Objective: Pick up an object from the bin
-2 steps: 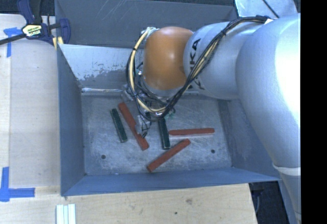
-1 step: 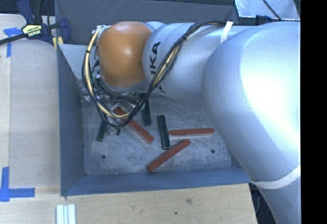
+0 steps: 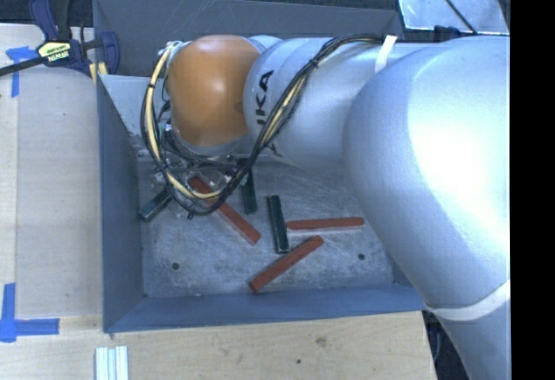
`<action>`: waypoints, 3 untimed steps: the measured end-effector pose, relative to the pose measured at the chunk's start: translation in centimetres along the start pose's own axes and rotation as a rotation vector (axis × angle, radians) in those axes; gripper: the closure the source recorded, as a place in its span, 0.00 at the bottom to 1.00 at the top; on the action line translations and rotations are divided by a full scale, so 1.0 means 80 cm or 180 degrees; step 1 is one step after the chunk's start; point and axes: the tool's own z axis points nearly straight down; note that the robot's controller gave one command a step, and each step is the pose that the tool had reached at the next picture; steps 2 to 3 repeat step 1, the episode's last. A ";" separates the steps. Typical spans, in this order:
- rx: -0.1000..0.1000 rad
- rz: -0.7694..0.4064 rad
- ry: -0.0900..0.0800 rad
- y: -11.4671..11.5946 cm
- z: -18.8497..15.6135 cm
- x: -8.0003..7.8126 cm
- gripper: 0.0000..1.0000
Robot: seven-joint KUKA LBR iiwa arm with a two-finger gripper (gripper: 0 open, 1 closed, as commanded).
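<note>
The claw (image 3: 194, 186) hung low in the left part of the grey bin (image 3: 117, 222), under the arm's orange cover (image 3: 208, 88); whether it was open or closed could not be told. Just below it lay the upper end of a red-brown flat stick (image 3: 236, 221), slanting toward the bin's middle, with a dark stick (image 3: 277, 224) beside it. The red-brown stick looked light, stiff and smooth, so a hold across its narrow width near mid-length would likely suit best.

A reddish-brown flat stick (image 3: 238, 224) is lying slanted near the middle of the bin (image 3: 199, 270); a dark green bar (image 3: 277, 224) is lying just beside it, on its right.
</note>
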 end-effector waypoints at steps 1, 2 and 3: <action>0.0011 0.0034 -0.0018 -0.032 -0.204 0.024 1.00; 0.0011 0.0034 -0.0018 -0.032 -0.204 0.024 1.00; 0.0011 0.0034 -0.0018 -0.032 -0.204 0.024 1.00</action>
